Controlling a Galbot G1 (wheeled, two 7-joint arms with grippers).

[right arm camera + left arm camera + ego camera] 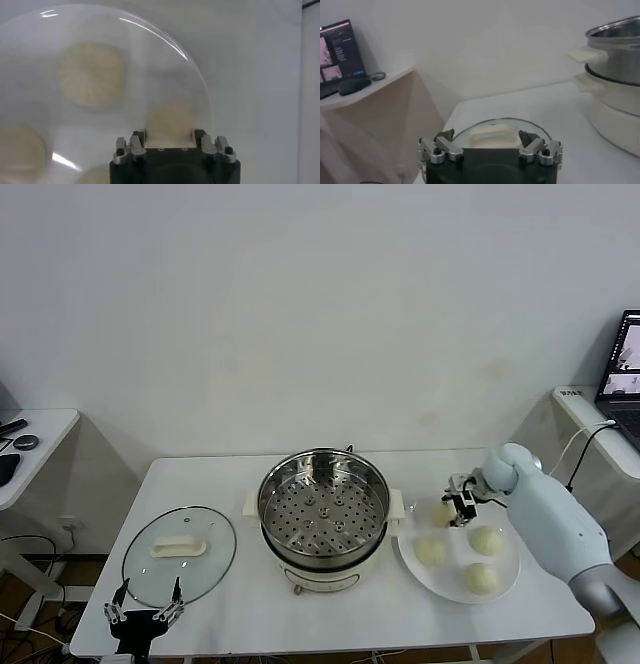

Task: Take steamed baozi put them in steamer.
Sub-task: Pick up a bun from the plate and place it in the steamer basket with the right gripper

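A white table point(250, 614) carries a round glass lid point(180, 555) with a white handle at its left near side and a flat white plate point(455, 569) at its right. A laptop point(624, 379) stands on a separate surface at far right.

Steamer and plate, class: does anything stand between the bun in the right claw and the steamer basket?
Nothing visible does. The right claw grips the nearest baozi on the plate; the steamer beside it is uncovered, its glass lid lying on the left side of the table.
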